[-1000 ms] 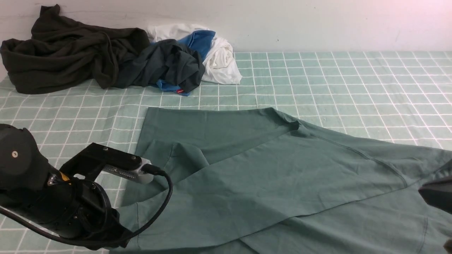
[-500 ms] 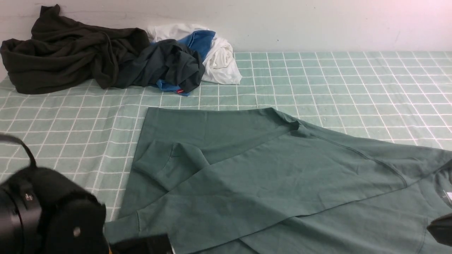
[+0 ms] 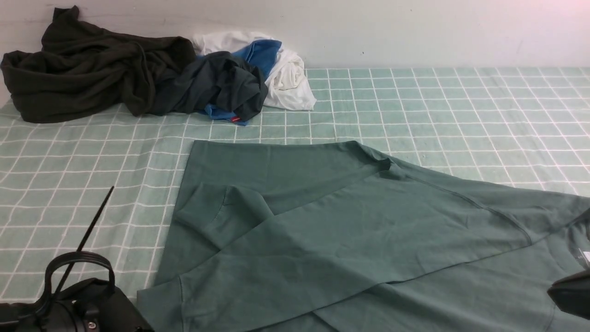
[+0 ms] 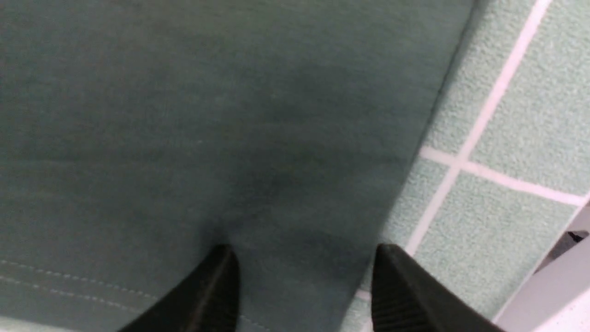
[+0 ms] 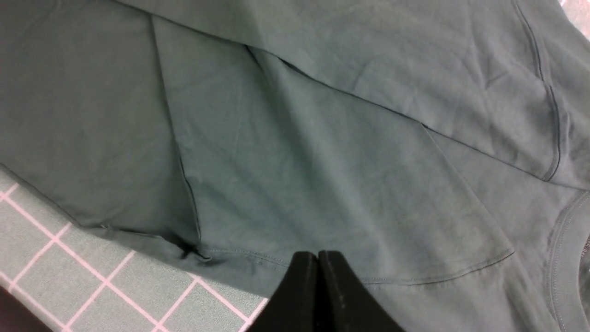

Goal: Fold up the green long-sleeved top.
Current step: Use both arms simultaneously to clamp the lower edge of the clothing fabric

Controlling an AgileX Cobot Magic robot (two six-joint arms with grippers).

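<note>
Spread flat beneath both sets of fingers: large muted dark-green cotton long-sleeved top (image 3: 350, 230). On left gripper (image 4: 304, 258), fingers wide apart, empty, top's side edge by one tip. On right gripper (image 5: 318, 254), fingers pressed together, stitched hem just ahead.

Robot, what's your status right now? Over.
Left gripper open above top's edge, right gripper shut. Green top flat, partly folded. Clothes pile far back, apart from it.

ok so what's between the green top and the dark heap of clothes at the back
Only bare checked table cover lies between the green top and the clothes heap, as the front view shows.
</note>
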